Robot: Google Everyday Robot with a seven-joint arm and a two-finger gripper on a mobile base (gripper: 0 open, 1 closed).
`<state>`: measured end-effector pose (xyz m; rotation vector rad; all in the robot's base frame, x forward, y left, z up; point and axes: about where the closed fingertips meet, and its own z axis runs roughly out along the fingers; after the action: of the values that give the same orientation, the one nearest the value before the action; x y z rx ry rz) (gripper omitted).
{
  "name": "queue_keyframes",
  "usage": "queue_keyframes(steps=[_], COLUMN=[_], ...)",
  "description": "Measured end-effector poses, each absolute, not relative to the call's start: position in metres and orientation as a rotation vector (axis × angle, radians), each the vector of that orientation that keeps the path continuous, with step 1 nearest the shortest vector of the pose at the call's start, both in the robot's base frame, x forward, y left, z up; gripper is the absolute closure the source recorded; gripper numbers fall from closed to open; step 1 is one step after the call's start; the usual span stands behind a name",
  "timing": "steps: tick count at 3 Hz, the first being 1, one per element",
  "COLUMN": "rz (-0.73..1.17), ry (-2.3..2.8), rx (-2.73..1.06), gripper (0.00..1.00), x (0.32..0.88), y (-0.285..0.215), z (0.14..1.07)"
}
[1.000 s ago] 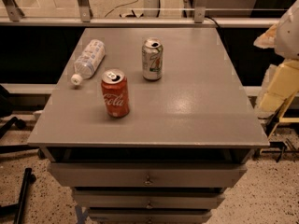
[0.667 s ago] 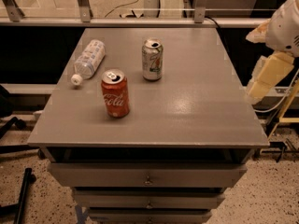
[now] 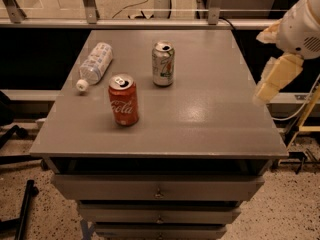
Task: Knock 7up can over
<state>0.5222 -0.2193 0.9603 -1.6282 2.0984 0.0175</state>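
Observation:
The 7up can, silver-white with green markings, stands upright on the grey table, towards the back and near the middle. My gripper hangs at the table's right edge, well to the right of the can and clear of it. It holds nothing that I can see. The white arm rises from it to the upper right corner.
A red Coca-Cola can stands upright in front of and left of the 7up can. A clear plastic water bottle with a white cap lies on its side at the left. Drawers sit under the table. A rail runs behind it.
My gripper and arm have moved left, from beyond the right edge to over the table's right edge. The cans and the bottle have not moved.

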Motion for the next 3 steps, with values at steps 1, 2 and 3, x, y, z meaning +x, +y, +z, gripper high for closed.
queue_keyframes(steps=[1, 2, 3], rz=[0.064, 0.136, 0.248], ry=[2.018, 1.901, 1.786], rx=[-1.632, -1.622, -1.577], gripper=[0.00, 0.00, 0.00], x=[0.561, 0.600, 0.633], y=[-0.208, -0.182, -0.144], z=[0.956, 0.961, 0.965])
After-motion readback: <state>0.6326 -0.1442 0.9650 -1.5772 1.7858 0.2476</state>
